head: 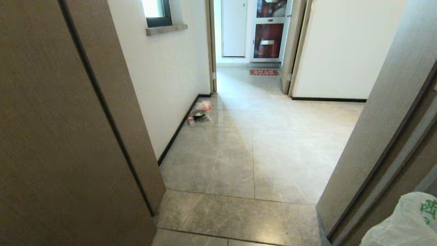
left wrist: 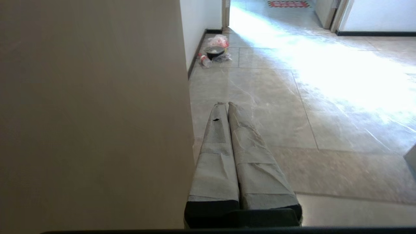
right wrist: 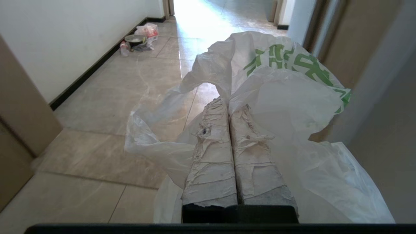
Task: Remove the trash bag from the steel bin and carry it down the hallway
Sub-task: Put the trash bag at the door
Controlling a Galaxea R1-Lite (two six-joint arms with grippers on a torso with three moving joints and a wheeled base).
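Observation:
The trash bag [right wrist: 286, 97], thin white plastic with green characters, hangs from my right gripper [right wrist: 227, 101], whose taped fingers are shut on a pinch of the plastic. A corner of the trash bag [head: 406, 222] shows at the lower right of the head view. My left gripper [left wrist: 226, 104] is shut with nothing in it, beside a brown door panel [left wrist: 91, 113]. The hallway floor [head: 252, 150] of glossy grey tiles stretches ahead through a doorway. The steel bin is out of view.
Brown door panels [head: 61, 136] and a door frame [head: 382, 119] flank the opening. Against the left wall lies a clear bag with red contents [head: 204, 106], a black bowl [head: 198, 113] and a bottle [left wrist: 204, 60]. A window sill [head: 166, 29] juts out; a far doorway [head: 249, 51] has a red mat [head: 263, 72].

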